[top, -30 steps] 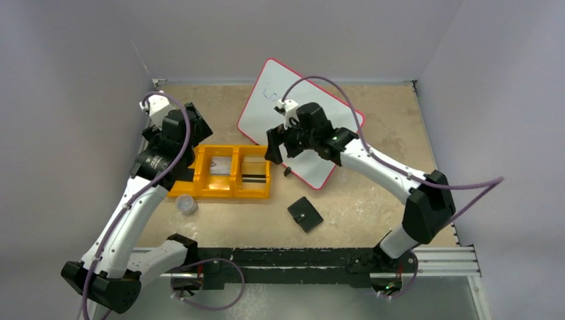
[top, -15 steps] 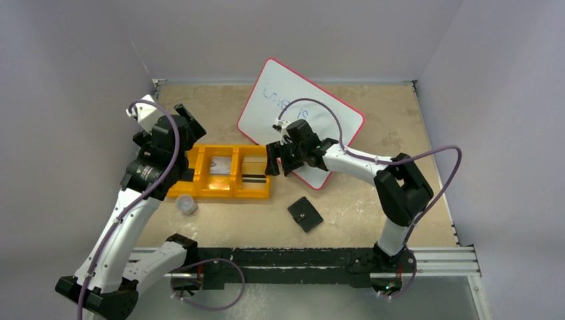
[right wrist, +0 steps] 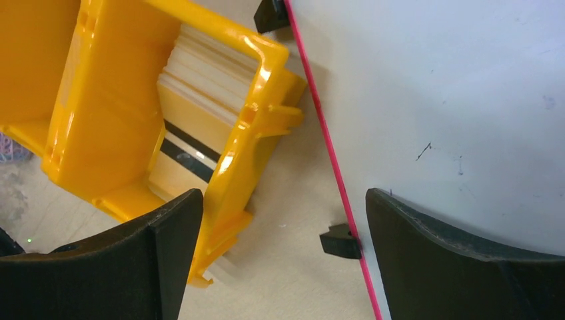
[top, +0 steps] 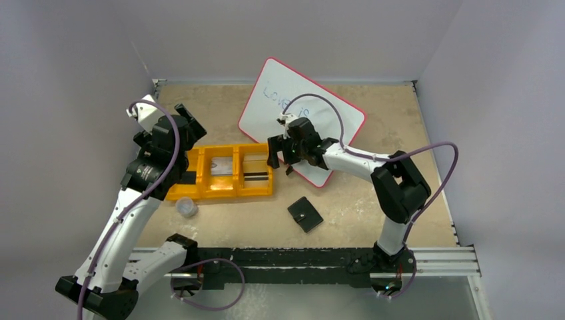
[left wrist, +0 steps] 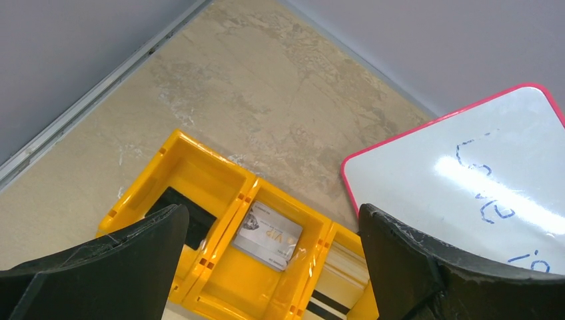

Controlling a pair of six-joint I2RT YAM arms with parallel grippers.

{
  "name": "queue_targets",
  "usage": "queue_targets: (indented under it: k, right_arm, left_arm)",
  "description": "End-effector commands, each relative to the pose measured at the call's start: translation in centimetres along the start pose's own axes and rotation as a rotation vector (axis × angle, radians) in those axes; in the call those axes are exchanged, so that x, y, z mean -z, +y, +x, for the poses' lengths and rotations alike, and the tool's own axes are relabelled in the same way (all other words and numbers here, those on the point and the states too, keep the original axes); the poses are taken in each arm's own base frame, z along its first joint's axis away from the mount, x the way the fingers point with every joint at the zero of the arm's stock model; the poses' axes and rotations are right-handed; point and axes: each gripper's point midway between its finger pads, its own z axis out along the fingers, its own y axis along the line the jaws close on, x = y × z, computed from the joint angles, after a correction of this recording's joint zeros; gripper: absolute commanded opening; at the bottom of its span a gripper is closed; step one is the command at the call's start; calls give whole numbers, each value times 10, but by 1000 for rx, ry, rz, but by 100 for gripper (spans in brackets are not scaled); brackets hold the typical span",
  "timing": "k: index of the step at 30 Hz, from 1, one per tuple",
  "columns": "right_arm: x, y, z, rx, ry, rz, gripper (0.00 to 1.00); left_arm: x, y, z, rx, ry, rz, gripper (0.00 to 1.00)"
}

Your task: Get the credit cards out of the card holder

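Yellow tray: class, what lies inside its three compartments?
The yellow tray holds a flat black rectangle at one end, a silver card in the middle, pale stacked cards at the other end. Anything beneath them is covered.

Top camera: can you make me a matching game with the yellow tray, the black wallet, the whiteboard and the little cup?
1. yellow tray
2. black wallet
3. whiteboard
4. little cup

A. folded shut, lying by itself
B. blue writing, red edge
C. cards inside
D. by the tray's left front corner

Pairs: 1-C, 2-A, 3-B, 4-D
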Motion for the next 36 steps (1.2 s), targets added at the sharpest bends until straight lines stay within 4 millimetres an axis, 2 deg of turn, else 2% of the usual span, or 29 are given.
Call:
queue_targets:
  k: [1, 6, 10, 13, 15, 18, 22, 25, 27, 31, 33, 36]
  right_arm:
    - [8, -47, -24, 6, -82, 85, 93]
    - [10, -76, -27, 16, -84, 138, 93]
    - [13, -88, -37, 52, -98, 199, 93]
    - [17, -108, -42, 34, -99, 317, 93]
    - [27, -118, -51, -12, -116, 404, 91]
    - [44, -110, -71, -58, -207, 400, 91]
    - [52, -87, -74, -198, -274, 340, 91]
    - [52, -75, -66, -278, -314, 394, 93]
    - [53, -68, -56, -405, -339, 447, 92]
    - [42, -45, -36, -558, -374, 409, 92]
    - [33, -47, -21, -631, -352, 422, 91]
    - [18, -51, -4, -645, -293, 452, 88]
  left_arm:
    - [4, -8, -11, 44, -27, 29, 100]
    - [2, -12, -10, 44, -22, 40, 100]
    - [-1, -14, -6, 36, -6, 41, 100]
    - [-1, -15, -4, 37, -1, 45, 100]
    - [-1, -16, -4, 38, 1, 48, 100]
    - [-1, -12, -3, 39, -7, 36, 100]
    - [-4, -7, -2, 29, -23, 20, 100]
    - [-4, -4, -3, 13, -26, 1, 100]
    - [-4, -3, -2, 7, -24, -7, 100]
    - [-4, 0, 0, 8, -19, -13, 100]
    - [-3, 1, 0, 11, -21, -13, 100]
    - [-2, 1, -1, 11, -20, -11, 99]
